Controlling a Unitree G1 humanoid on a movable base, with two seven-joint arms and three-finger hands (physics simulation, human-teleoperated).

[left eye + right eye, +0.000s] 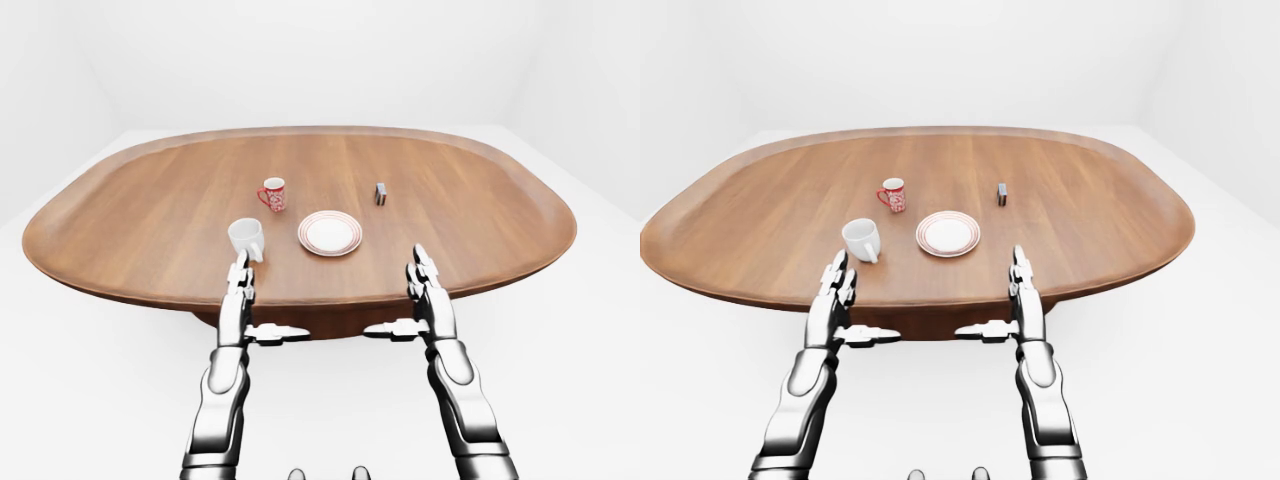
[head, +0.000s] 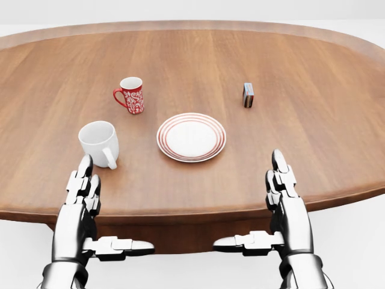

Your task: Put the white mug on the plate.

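The reach has not begun: both hands hover flat, fingers spread, holding nothing. The plain white ceramic mug stands on the oval wooden table just beyond the left hand, well apart from the right hand. The red-rimmed white plate lies between them, farther out. Next, I judge, the left hand must close round the mug.

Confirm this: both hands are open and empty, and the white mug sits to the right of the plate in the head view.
Wrong side. In the head view the white mug sits to the left of the plate, just above the left hand. The rest holds: the left hand and the right hand are open and empty.
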